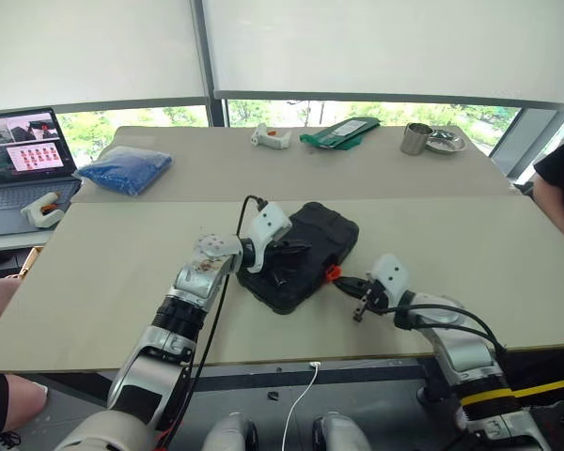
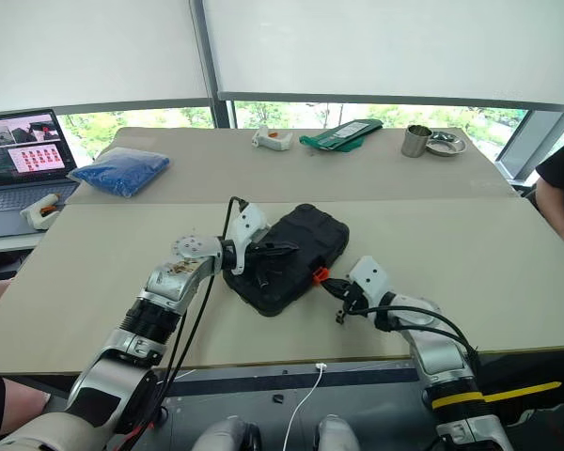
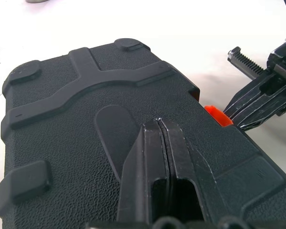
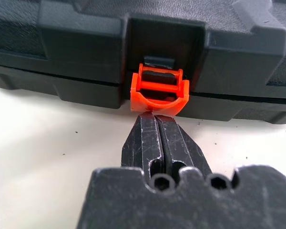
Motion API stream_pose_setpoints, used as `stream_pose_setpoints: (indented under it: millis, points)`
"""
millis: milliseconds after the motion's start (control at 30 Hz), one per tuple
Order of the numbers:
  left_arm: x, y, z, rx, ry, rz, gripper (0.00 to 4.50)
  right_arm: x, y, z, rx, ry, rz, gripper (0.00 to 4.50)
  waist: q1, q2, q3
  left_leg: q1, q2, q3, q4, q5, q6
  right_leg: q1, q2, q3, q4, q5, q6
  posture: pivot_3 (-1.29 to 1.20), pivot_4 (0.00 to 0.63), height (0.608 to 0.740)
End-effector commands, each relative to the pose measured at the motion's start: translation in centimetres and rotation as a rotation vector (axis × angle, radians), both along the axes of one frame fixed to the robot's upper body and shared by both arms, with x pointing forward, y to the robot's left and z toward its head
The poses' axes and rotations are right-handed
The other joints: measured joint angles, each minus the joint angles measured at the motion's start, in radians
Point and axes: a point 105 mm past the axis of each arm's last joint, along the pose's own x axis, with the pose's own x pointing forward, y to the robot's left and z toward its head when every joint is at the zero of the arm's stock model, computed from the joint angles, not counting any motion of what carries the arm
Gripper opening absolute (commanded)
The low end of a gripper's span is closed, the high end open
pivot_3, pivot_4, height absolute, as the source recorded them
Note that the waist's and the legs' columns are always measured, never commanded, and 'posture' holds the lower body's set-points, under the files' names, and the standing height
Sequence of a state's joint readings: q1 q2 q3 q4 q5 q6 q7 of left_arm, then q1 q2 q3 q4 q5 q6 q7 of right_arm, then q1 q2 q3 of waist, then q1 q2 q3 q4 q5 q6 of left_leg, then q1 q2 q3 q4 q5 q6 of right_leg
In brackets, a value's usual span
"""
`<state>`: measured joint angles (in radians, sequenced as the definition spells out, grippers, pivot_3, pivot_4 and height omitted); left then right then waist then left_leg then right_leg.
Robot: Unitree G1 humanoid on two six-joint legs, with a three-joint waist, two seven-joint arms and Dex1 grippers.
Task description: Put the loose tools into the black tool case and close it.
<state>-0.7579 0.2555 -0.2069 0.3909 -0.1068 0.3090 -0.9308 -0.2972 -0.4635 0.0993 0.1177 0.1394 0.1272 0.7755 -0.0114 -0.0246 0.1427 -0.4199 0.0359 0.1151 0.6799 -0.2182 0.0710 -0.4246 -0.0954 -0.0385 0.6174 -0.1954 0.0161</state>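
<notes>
The right gripper [image 4: 157, 116], fingers pressed together and holding nothing, has its tips just under the orange latch [image 4: 159, 90]; beyond it lies the lidded black tool case [image 1: 301, 254]; the left gripper [image 3: 158, 125], also closed and empty, presses on its lid.

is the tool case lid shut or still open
Shut: the black tool case lid lies flat on its base, but the orange latch looks unfastened.

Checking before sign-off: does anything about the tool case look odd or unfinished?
Yes. The black tool case is shut, but its orange latch hangs outward at the front edge, not snapped flat. The shut right gripper is at it.
</notes>
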Motion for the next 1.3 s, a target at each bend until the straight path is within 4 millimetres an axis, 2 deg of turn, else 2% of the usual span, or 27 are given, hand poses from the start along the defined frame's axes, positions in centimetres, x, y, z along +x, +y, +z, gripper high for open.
stream_pose_setpoints:
  millis: [33, 167, 333, 400, 500, 667, 833, 967, 1067, 1200, 1300]
  points:
    - [-0.3, 1.0, -3.6, 0.076, 0.122, 0.053, 0.06, 0.8, 0.7, 2.5, 0.070, -0.098, 0.009, 0.00, -0.002, 0.000, 0.000, 0.000, 0.000, 0.000, 0.000, 0.000, 0.000, 0.000, 0.000, 0.000, 0.000, 0.000, 0.000, 0.00, 0.150, 0.740]
    - [-0.4, 1.0, -4.0, 0.099, 0.142, 0.050, 0.06, 0.9, 1.2, 3.0, 0.094, -0.116, 0.031, 0.00, -0.004, 0.001, 0.000, 0.001, 0.000, 0.000, 0.000, 0.000, 0.000, 0.000, 0.000, 0.000, 0.000, 0.000, 0.000, 0.00, 0.150, 0.740]
    - [0.0, 2.4, -4.4, 0.135, 0.187, 0.067, 0.06, 0.8, 1.3, 6.3, 0.206, -0.176, 0.069, 0.00, -0.009, 0.001, 0.000, 0.001, 0.000, 0.000, 0.000, 0.000, 0.000, 0.000, 0.000, 0.000, 0.001, 0.000, 0.000, 0.00, 0.150, 0.740]
    - [-0.1, 2.7, -4.7, 0.144, 0.208, 0.066, 0.06, 0.7, 1.4, 7.0, 0.227, -0.179, 0.082, 0.00, -0.016, 0.001, 0.000, 0.002, 0.001, 0.000, -0.001, 0.000, 0.000, -0.001, 0.001, 0.001, 0.001, 0.000, 0.000, 0.00, 0.150, 0.740]
    - [-0.6, 3.0, -5.3, 0.148, 0.251, 0.052, 0.06, 0.8, 1.7, 7.5, 0.234, -0.176, 0.096, 0.00, -0.025, 0.001, -0.001, 0.005, 0.001, 0.000, -0.003, 0.000, 0.000, 0.001, 0.001, 0.001, 0.001, 0.000, -0.001, 0.00, 0.150, 0.740]
    - [-1.3, 2.7, -5.9, 0.149, 0.292, 0.024, 0.06, 1.1, 1.8, 6.4, 0.174, -0.144, 0.109, 0.00, -0.013, 0.002, -0.007, 0.007, 0.002, 0.000, -0.004, -0.002, -0.003, 0.002, 0.002, 0.000, 0.002, -0.003, -0.004, 0.00, 0.150, 0.740]
    - [-1.3, 2.6, -5.6, 0.128, 0.284, 0.031, 0.06, 0.3, 0.3, 8.0, 0.228, -0.157, 0.093, 0.00, -0.007, 0.002, -0.007, 0.006, 0.002, 0.001, -0.004, -0.002, -0.003, 0.001, 0.001, 0.001, 0.002, -0.004, -0.005, 0.00, 0.150, 0.740]
    - [-1.4, 2.6, -5.5, 0.116, 0.278, 0.031, 0.06, -0.8, -1.3, 5.8, 0.198, -0.021, 0.049, 0.00, -0.002, 0.002, -0.007, 0.007, 0.002, 0.000, -0.004, -0.002, -0.003, 0.002, 0.001, 0.001, 0.001, -0.004, -0.006, 0.00, 0.150, 0.740]
    - [-1.2, 2.6, -5.4, 0.098, 0.283, 0.048, 0.06, -1.1, -1.7, 4.2, 0.183, 0.051, 0.015, 0.00, -0.003, 0.002, -0.008, 0.007, 0.002, 0.000, -0.004, -0.002, -0.003, 0.002, 0.001, 0.001, 0.001, -0.006, -0.009, 0.00, 0.150, 0.740]
    - [-1.1, 2.8, -5.5, 0.099, 0.285, 0.063, 0.06, -0.8, -0.7, 2.6, 0.183, 0.086, 0.003, 0.00, -0.004, 0.002, -0.008, 0.007, 0.002, 0.000, -0.004, -0.002, -0.003, 0.001, 0.001, 0.001, 0.002, -0.007, -0.011, 0.00, 0.150, 0.740]
    - [-1.2, 2.8, -5.6, 0.103, 0.291, 0.056, 0.06, -0.2, 0.1, 3.1, 0.207, 0.064, 0.009, 0.00, -0.004, 0.002, -0.008, 0.008, 0.003, 0.000, -0.004, -0.003, -0.004, 0.002, 0.001, 0.001, 0.002, -0.011, -0.005, 0.00, 0.150, 0.740]
